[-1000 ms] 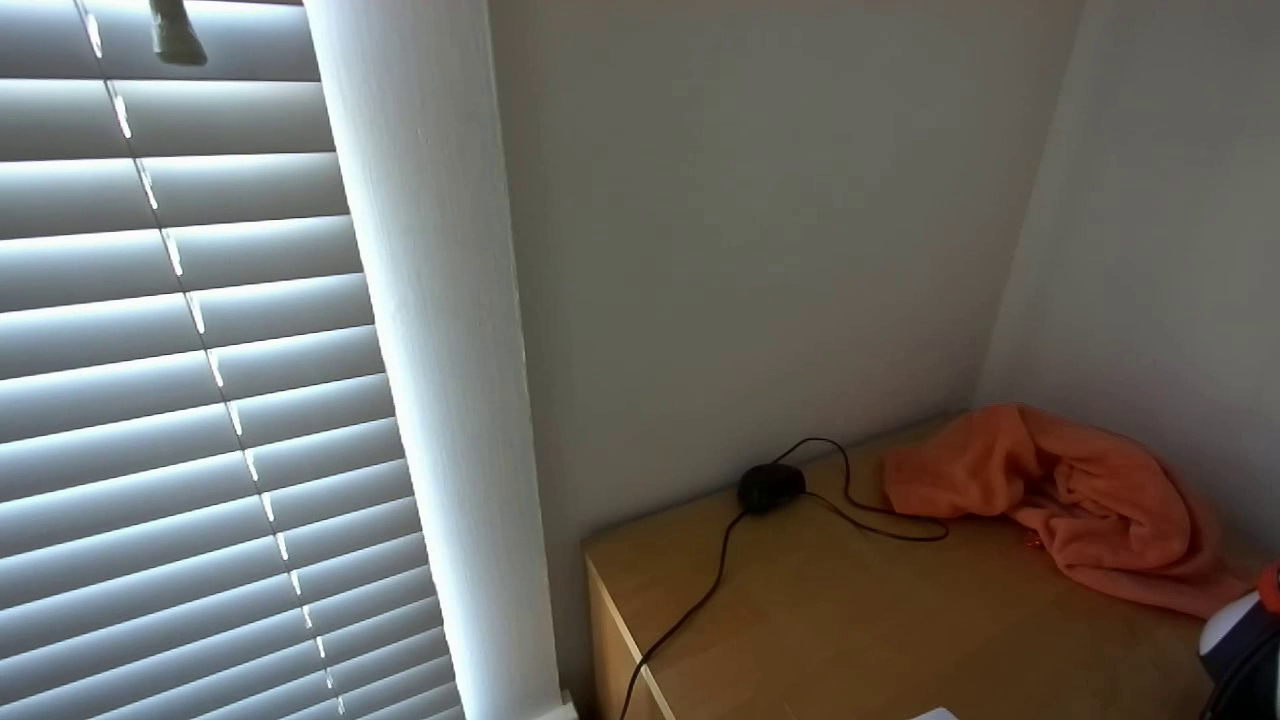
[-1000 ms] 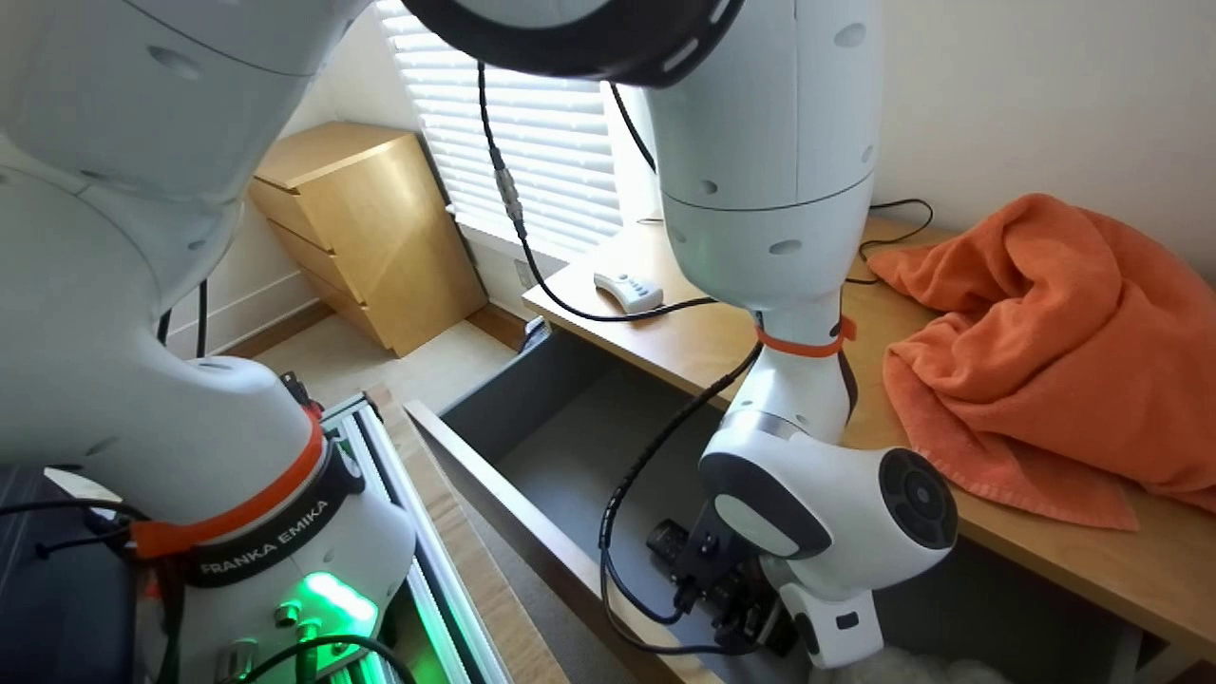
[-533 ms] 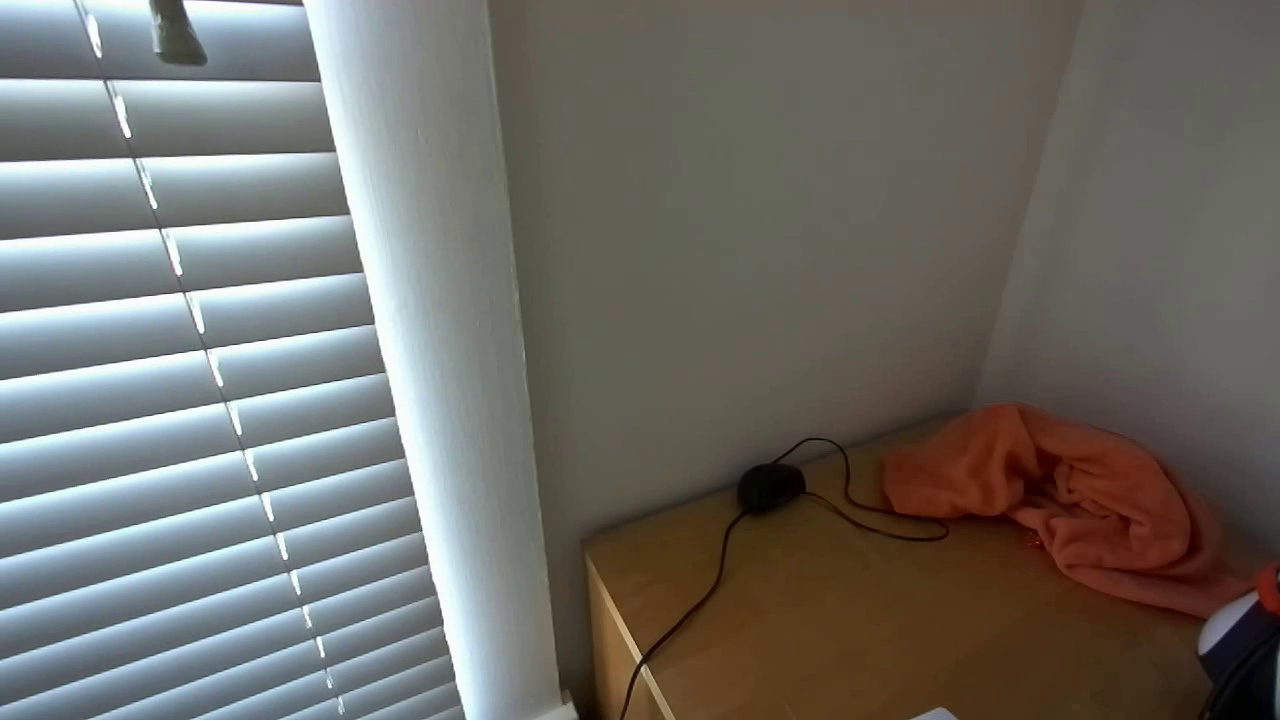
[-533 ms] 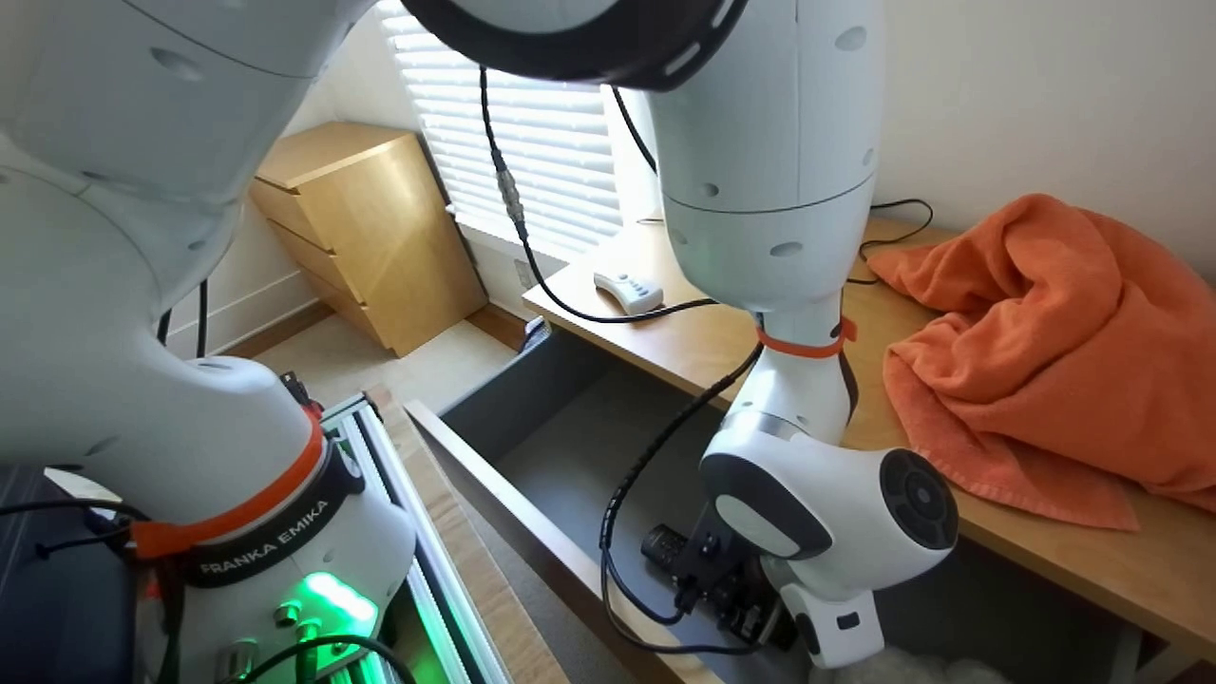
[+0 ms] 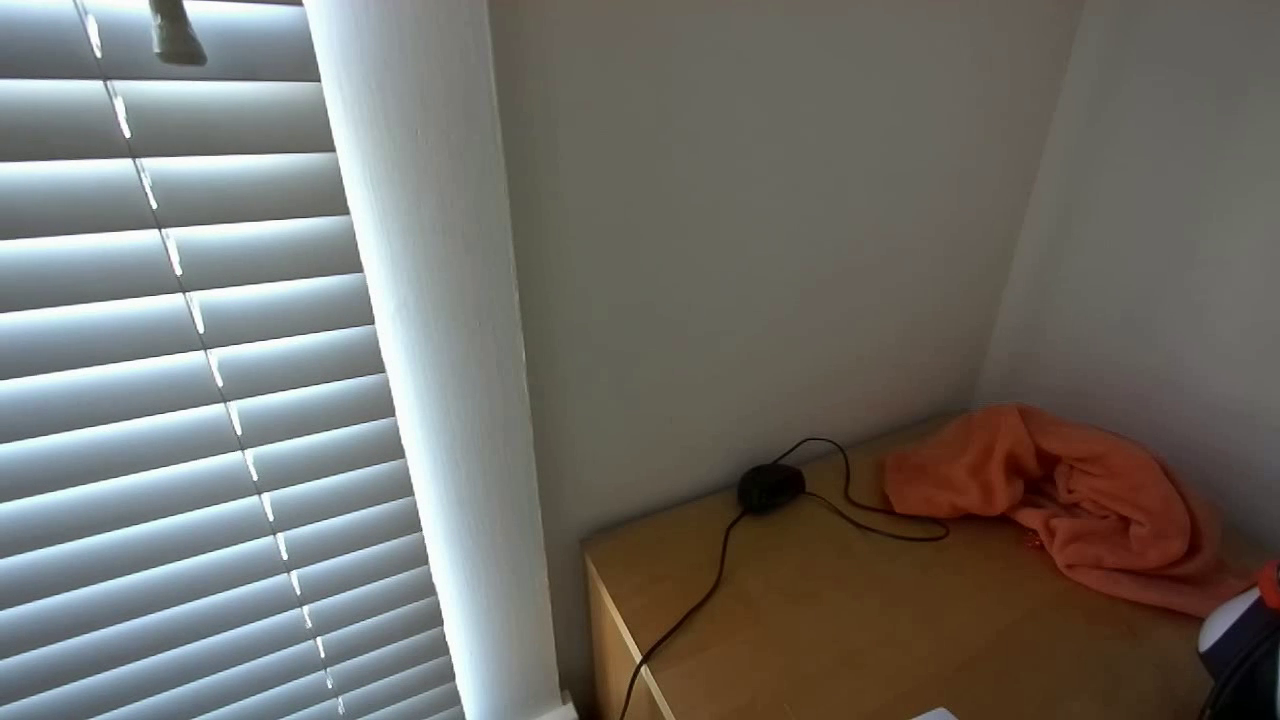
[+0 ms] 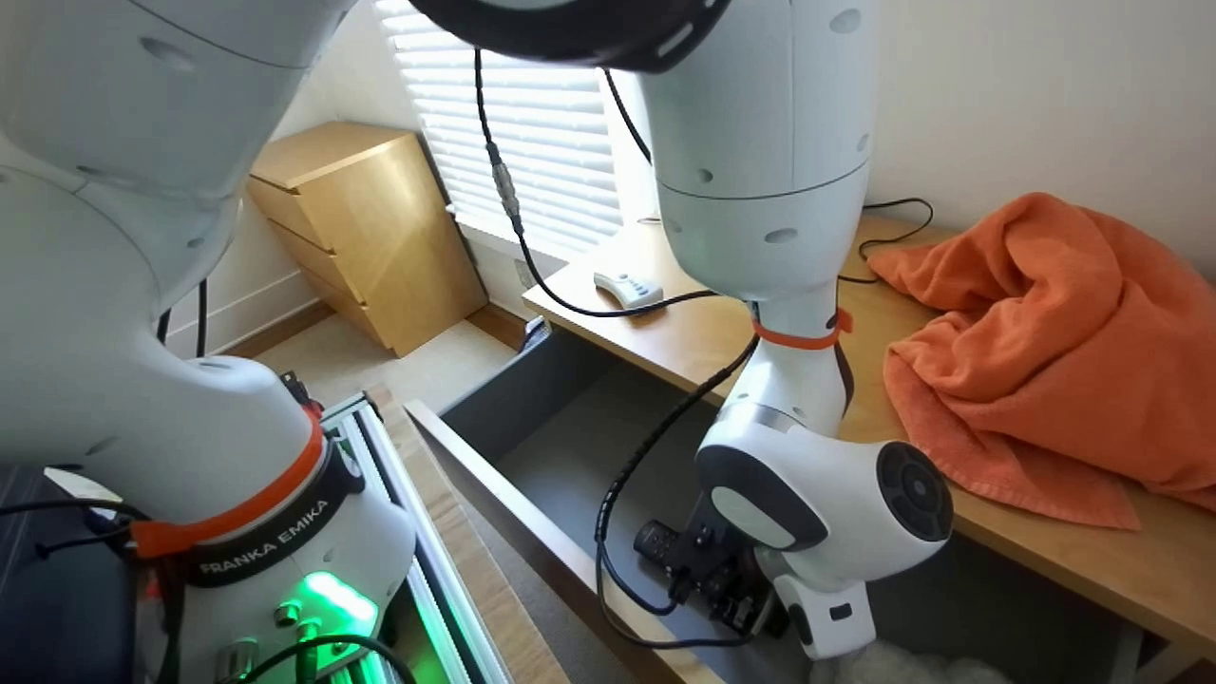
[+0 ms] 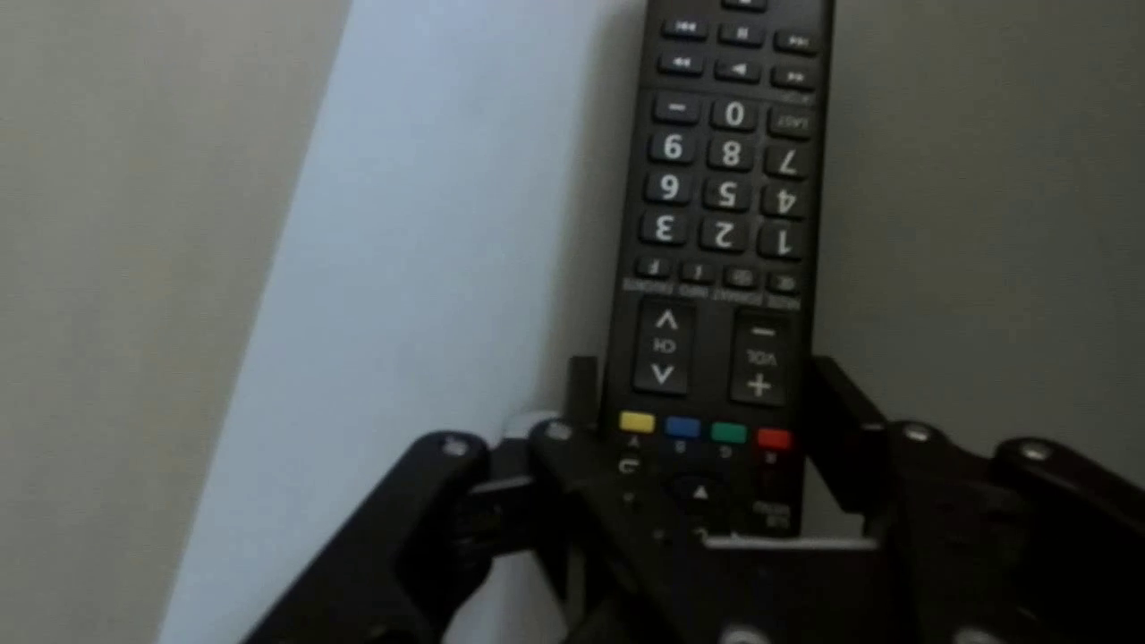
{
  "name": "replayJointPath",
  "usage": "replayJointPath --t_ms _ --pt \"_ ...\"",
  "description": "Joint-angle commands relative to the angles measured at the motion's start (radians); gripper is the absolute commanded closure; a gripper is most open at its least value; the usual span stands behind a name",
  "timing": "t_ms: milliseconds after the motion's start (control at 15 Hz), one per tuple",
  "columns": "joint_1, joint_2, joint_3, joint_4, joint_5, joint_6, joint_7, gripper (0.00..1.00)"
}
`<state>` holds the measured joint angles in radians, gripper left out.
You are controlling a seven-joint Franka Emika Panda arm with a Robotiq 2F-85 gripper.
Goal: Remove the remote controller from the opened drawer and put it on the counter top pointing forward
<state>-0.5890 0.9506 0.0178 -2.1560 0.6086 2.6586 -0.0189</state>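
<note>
The remote controller [image 7: 726, 192], black with rows of buttons, lies lengthwise between the fingers in the wrist view. My gripper [image 7: 705, 385] is closed around its lower half, one finger along each long side; a thin strip shows beside the left fingertip. The remote's far end runs out of the frame. In an exterior view the wrist reaches down into the opened drawer [image 6: 579, 446], where the fingertips and the remote are partly visible. The tan counter top [image 6: 698, 347] sits above the drawer, and also shows in an exterior view [image 5: 880, 620].
An orange cloth [image 6: 1064, 351] is heaped on the counter. A white handset [image 6: 629, 293] lies near its window end. A black plug [image 5: 770, 487] with a thin cable rests by the wall. The drawer front [image 6: 518, 489] and a fluffy grey thing [image 6: 912, 665] are close to the wrist.
Over the last half second the arm has risen slightly and shifted a little left in an exterior view. Cloth, plug and white handset have stayed put.
</note>
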Motion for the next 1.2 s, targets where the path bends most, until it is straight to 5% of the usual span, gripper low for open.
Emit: replayJointPath --t_ms 0,400,867,933,1133 --pt "0.004 -0.135 0.010 -0.133 0.040 -0.023 0.001 0.67" --pt "0.035 -0.324 0.013 -0.297 0.150 -0.001 -0.017 0.67" --pt "0.195 -0.572 -0.088 -0.470 0.173 -0.050 0.075 0.67" --pt "0.178 -0.474 -0.081 -0.390 0.192 -0.050 0.023 0.42" --pt "0.222 -0.545 -0.104 -0.443 0.186 -0.047 0.052 0.42"
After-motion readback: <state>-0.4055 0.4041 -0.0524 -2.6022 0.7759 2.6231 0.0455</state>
